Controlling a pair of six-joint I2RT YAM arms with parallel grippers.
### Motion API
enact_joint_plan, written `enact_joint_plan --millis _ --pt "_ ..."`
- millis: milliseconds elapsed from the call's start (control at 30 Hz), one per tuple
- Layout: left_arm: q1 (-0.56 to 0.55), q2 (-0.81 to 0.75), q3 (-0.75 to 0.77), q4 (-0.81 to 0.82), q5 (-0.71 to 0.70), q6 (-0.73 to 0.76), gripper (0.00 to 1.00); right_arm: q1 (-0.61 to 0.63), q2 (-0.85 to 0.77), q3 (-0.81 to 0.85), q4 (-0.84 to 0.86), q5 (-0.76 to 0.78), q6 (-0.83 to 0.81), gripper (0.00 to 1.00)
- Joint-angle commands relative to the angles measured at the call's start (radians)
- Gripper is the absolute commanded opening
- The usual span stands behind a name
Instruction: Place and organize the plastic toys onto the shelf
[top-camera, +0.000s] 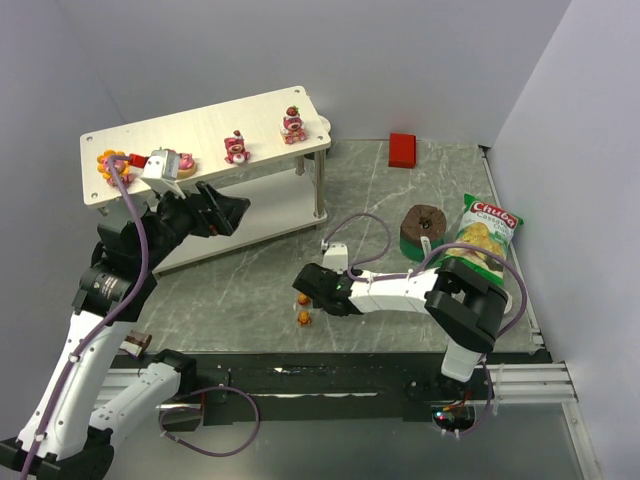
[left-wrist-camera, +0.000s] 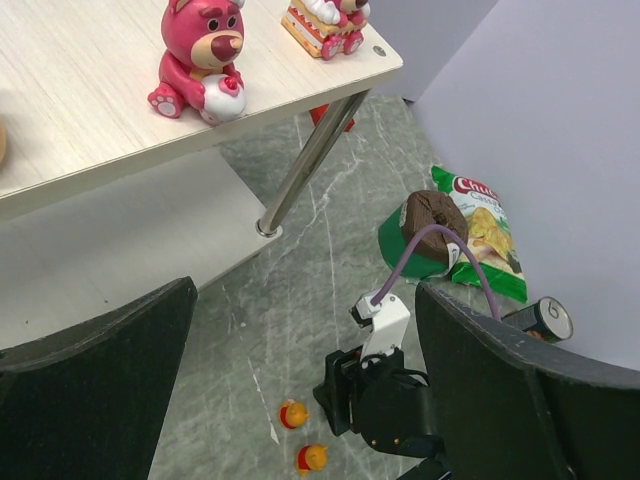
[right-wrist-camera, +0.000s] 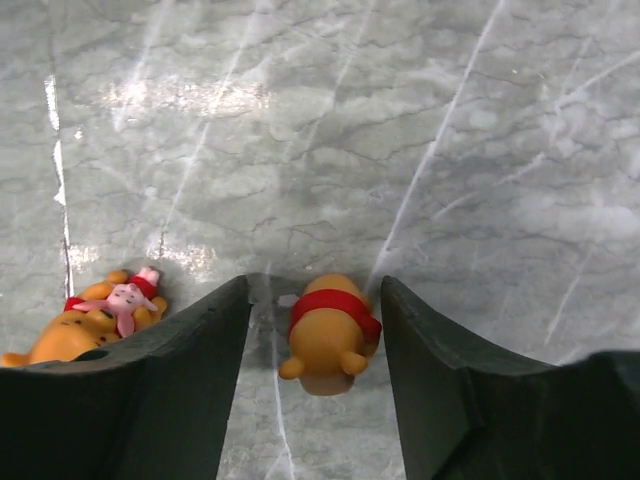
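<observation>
Right pincer (right-wrist-camera: 315, 300) reaches low, spread wide astride one orange bear (right-wrist-camera: 326, 335)

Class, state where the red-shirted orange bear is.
Right wrist view: the red-shirted orange bear lies on the table between the right tool's open fingers; a second bear sits lower left.

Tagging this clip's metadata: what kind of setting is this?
Most likely a lab test cell, not a home: plain walls box in a marble-pattern tabletop, and a black mounting rail runs along its near edge.

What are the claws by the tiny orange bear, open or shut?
Open: the right gripper is spread wide, with the orange bear in the gap.
</observation>
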Motion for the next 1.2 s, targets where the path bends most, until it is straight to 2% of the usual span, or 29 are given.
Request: enact_joint_plan --millis 0,133,300,400,567,700,1000,1167 --pt "-0.005 -0.002 0.038 0.011 -0.007 0.013 0.96 -0.005 0.009 -0.063 0.0 -0.042 -0.05 0.57" --pt "-0.005 0.001 0.041 0.009 -0.009 0.01 0.96 -0.006 0.012 -0.062 -0.009 -0.039 -0.049 0.46" --pt "-0.005 -0.002 0.043 0.004 -0.015 0.01 0.97 -0.006 0.019 -0.034 -0.038 -0.028 -0.047 0.18" --pt "-0.005 -0.007 0.043 -0.005 -0.029 0.009 0.96 -0.008 0.023 0.003 -0.069 -0.021 -0.05 0.09" --pt "-0.005 -0.025 0.064 -0.052 -0.052 0.012 0.96 -0.029 -0.018 0.092 -0.123 -0.007 -0.13 0.06" --pt "-0.005 -0.048 0.09 -0.072 -0.085 0.029 0.96 -0.074 -0.023 0.245 -0.138 -0.025 -0.217 0.06" --pt "-0.008 -0.056 0.135 -0.068 -0.05 0.02 0.96 -0.161 0.166 0.588 -0.13 -0.102 -0.402 0.06" --pt "-0.007 -0.033 0.179 -0.097 -0.036 0.012 0.97 -0.214 0.256 0.682 -0.054 -0.162 -0.475 0.06"
